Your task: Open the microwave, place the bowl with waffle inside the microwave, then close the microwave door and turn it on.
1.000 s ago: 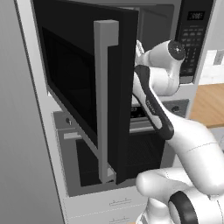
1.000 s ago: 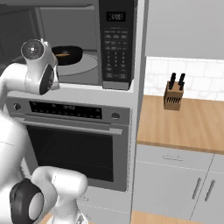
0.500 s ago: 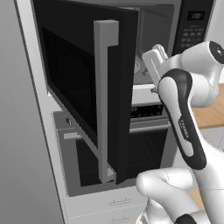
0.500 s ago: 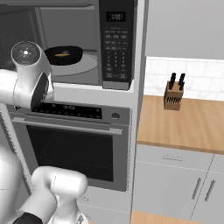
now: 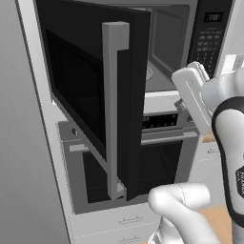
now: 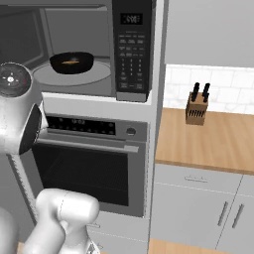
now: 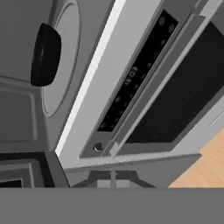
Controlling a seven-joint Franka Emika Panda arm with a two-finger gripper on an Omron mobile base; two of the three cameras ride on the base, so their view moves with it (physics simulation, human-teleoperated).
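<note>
The microwave door [image 5: 95, 95] stands swung wide at my nine o'clock, its silver bar handle [image 5: 114, 109] jutting toward me and walling off that side. At twelve o'clock the microwave [image 6: 79, 49] cavity gapes unblocked at its mouth; the bowl [image 6: 72, 62] sits mid-turntable, with free room around and above it. The keypad strip [image 6: 131, 49] bounds the opening at two o'clock. Below, the oven [image 6: 94, 163] front is flush. At three o'clock the counter [image 6: 213, 144] lies open, a knife block [image 6: 197, 106] near the wall.
</note>
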